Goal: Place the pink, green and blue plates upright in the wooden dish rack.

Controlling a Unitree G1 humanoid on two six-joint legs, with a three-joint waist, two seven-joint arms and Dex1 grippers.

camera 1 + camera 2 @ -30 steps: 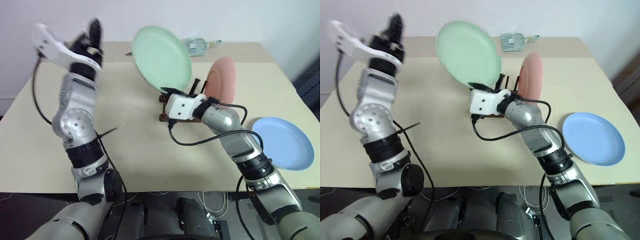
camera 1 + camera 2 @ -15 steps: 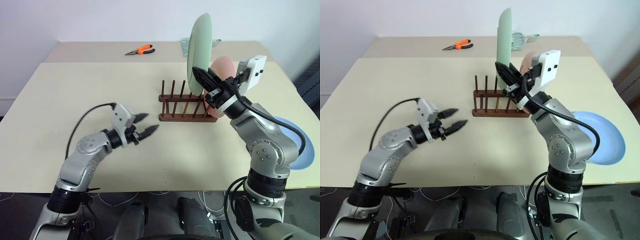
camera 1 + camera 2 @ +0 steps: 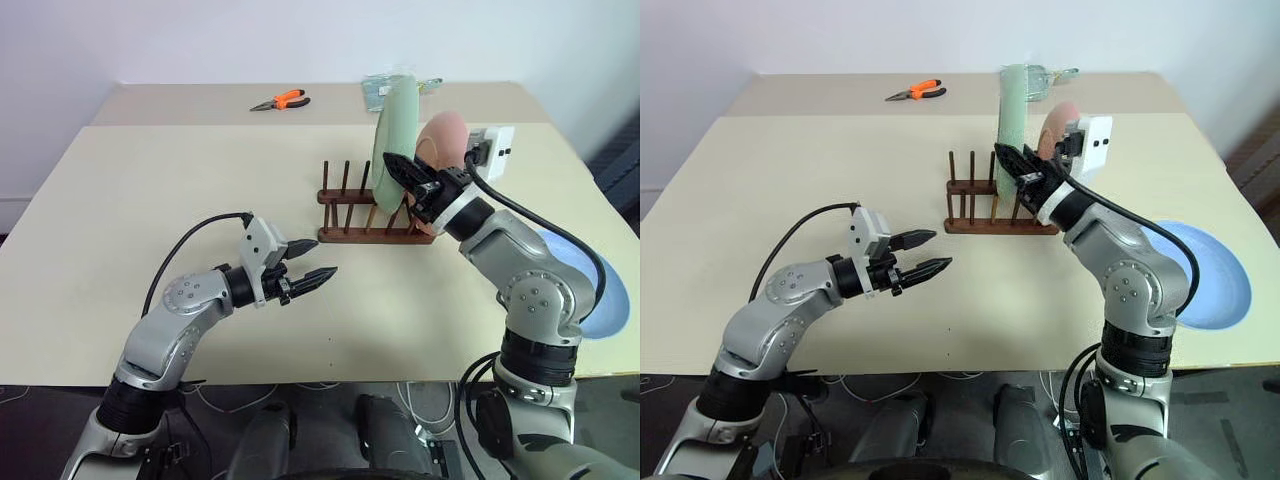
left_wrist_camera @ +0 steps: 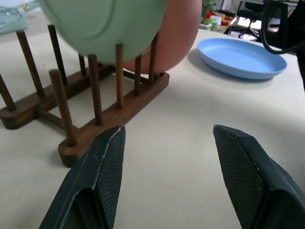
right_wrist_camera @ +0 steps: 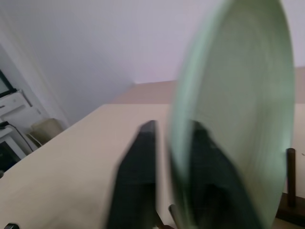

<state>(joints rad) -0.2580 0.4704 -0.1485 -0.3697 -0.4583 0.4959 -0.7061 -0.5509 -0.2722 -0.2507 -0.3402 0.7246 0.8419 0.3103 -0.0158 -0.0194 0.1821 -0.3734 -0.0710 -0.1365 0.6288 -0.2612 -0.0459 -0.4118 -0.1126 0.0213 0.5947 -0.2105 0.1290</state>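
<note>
rack (image 4: 114, 105): dark smooth wood | plates (image 4: 238, 57): matt, smooth | table (image 3: 150, 200): matt beige | claw fingers (image 4: 107, 167): black textured pads

The near and left parts of the table (image 3: 120, 200) lie bare, wide room for a hand. The rack (image 3: 372, 213) stands mid-table; its left slots are free, open to reach from the left and above. Its right end is blocked by the upright green plate (image 3: 392, 135) and the pink plate (image 3: 447, 135) just behind, with the right gripper (image 3: 405, 178) straddling the green rim. The blue plate (image 3: 1215, 275) lies flat near the right edge, partly behind the right arm. Pliers (image 3: 281, 100) and a clear packet (image 3: 1040, 72) lie at the far edge, well apart from the rack.
</note>
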